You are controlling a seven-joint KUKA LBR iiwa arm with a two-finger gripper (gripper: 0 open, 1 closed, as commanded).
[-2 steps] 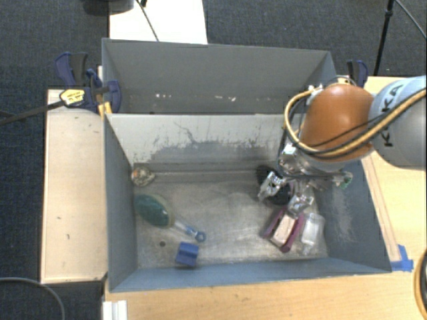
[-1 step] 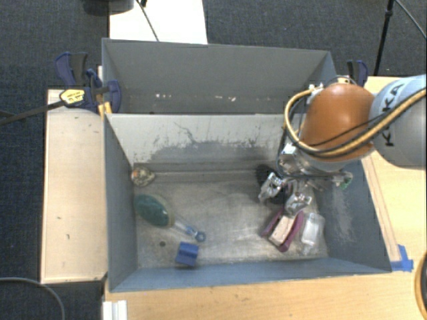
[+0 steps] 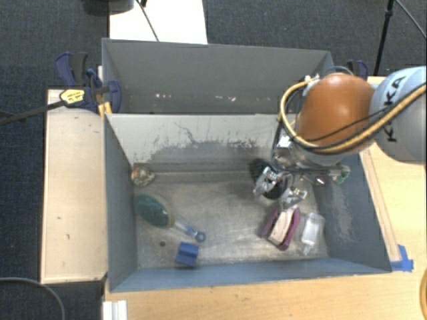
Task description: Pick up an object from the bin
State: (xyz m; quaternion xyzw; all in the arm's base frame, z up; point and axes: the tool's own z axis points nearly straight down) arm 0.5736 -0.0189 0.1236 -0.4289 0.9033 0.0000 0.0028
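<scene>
Gripper: low in the right half of the bin, below the arm's orange cover; whether it is apart or together cannot be told.
Nearest things: a small dark lump at the gripper's upper-left side, contact unclear; a pink and maroon block just below it; a clear packet beside the block.
Likely target: lump or block, not settled from this view.
Elsewhere: green brush, blue block and a round knob in the left half, well apart.
Risk 1: a close here may catch nothing, or only the lump's edge, which would slip out.
Risk 2: block and packet lie together; a low grab could pinch both or shove them against the right wall.
Risk 3: contact at the tip is unclear, so a miss is hard to spot.
</scene>
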